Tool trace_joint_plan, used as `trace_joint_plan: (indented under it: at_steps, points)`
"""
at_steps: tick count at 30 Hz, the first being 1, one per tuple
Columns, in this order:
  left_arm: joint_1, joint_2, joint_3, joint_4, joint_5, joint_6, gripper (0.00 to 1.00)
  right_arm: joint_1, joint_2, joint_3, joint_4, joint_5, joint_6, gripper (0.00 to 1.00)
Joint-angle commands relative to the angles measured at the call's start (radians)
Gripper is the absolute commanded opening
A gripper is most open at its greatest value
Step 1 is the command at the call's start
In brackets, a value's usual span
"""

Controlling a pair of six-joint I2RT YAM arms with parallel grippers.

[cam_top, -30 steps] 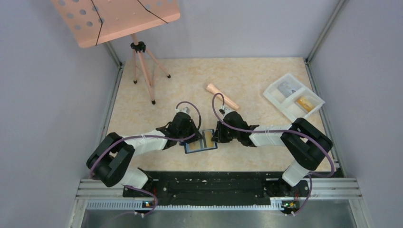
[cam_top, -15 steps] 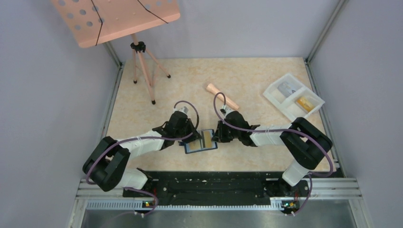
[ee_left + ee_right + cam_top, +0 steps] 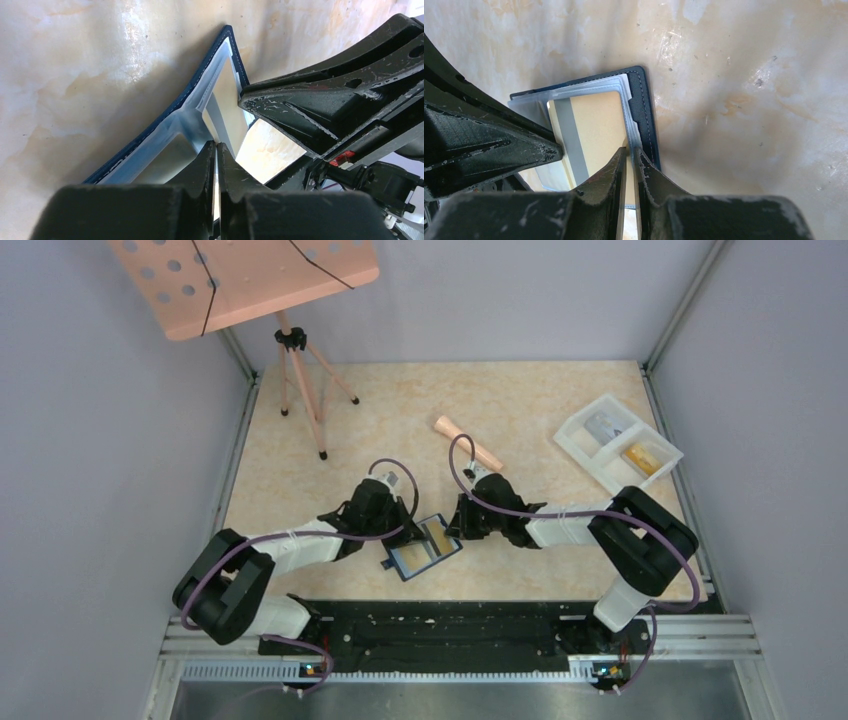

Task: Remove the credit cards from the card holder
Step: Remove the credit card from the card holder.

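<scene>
The dark navy card holder (image 3: 424, 545) lies open and tilted between my two grippers. My left gripper (image 3: 403, 528) is shut on a thin pale inner pocket edge of the holder (image 3: 165, 130), whose near half is raised off the table. My right gripper (image 3: 456, 530) is shut at the edge of a tan-gold credit card (image 3: 589, 125) with a grey stripe, beside the clear pocket and the navy cover (image 3: 646, 115). The tan-gold card also shows in the left wrist view (image 3: 225, 100). In the wrist views the left gripper (image 3: 216, 146) and the right gripper (image 3: 630, 151) show only a thin slit between the fingers.
A white two-compartment tray (image 3: 575, 445) at the back right holds a grey card (image 3: 603, 426) and a gold card (image 3: 645, 457). A peach cylinder (image 3: 470, 443) lies behind the grippers. A tripod stand (image 3: 300, 390) with a peach perforated board is at the back left.
The card holder has turned and slid toward the near left, and its closing tab now sticks out at the left. The left gripper has shifted slightly; the right gripper stays on the card.
</scene>
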Motion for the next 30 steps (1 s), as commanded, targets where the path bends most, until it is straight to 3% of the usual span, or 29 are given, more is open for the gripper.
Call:
trace_joint_plan:
  at_steps: [1, 3, 21, 30]
  points:
    - [0.013, -0.027, -0.001, 0.097, 0.055, 0.002, 0.04, -0.012, 0.031, -0.025, -0.029, 0.031, -0.013, 0.11]
    - [0.025, -0.038, -0.010, 0.088, 0.050, 0.004, 0.00, -0.012, 0.031, -0.026, -0.031, 0.032, -0.016, 0.11]
    - [0.080, -0.076, -0.034, 0.027, 0.090, 0.063, 0.00, -0.012, 0.024, -0.023, -0.017, 0.010, -0.019, 0.11]
    - [0.103, -0.050, 0.021, -0.123, 0.078, 0.115, 0.00, -0.012, 0.022, -0.014, -0.030, 0.016, -0.024, 0.10]
